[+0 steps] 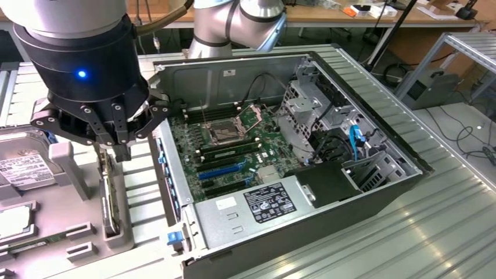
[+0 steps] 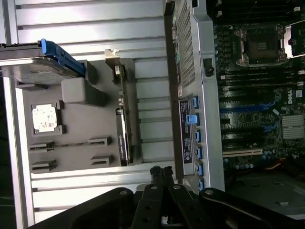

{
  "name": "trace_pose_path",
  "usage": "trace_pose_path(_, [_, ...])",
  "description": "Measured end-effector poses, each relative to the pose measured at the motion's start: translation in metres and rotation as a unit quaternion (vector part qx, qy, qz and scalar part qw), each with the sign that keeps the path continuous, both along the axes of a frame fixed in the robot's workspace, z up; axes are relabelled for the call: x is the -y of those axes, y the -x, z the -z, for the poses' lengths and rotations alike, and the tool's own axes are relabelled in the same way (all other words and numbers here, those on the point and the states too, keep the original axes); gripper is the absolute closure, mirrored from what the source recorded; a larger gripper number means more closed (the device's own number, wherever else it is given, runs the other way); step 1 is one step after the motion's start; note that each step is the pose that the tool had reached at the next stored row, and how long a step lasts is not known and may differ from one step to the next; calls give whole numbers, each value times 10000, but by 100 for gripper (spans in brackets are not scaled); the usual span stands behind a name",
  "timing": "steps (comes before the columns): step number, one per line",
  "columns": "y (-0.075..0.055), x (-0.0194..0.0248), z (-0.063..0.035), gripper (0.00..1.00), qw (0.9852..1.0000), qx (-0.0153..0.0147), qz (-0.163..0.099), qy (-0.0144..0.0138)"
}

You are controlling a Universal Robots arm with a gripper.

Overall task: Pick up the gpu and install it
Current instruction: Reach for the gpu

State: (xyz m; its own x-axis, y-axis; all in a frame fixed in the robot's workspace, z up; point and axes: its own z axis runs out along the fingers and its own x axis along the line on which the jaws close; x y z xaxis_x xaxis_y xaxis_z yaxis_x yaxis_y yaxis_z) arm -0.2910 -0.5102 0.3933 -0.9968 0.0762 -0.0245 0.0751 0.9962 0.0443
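In the exterior view the gripper hangs at the middle left of the frame from the arm's black wrist, its fingers clenched together and grasping nothing. In the wrist view the closed fingertips of the gripper likewise meet with nothing between them. The gpu stands on its long edge in a slot of the grey holder tray at the lower left of the exterior frame, directly below the fingertips. Whether the tips touch its upper edge I cannot tell. Seen from the wrist, the gpu is a thin strip lying along the tray, with its silver end bracket at one end. The same tray carries a hard drive with a white label at the exterior view's far left edge, and a small square processor chip sits below it. From the wrist the hard drive and the chip also lie in the tray. To the exterior view's right of the tray the open computer case lies on its side on the ribbed metal table. Inside, its motherboard faces up, with blue expansion slots near the frame's centre and a labelled power supply below them.
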Motion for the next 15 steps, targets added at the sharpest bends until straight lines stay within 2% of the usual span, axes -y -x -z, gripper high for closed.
trace_pose_path(7, [0, 65, 0, 90, 10000, 0, 0, 0])
trace_pose_path(11, [0, 122, 0, 90, 10000, 0, 0, 0])
trace_pose_path(15, [0, 124, 0, 90, 10000, 0, 0, 0])
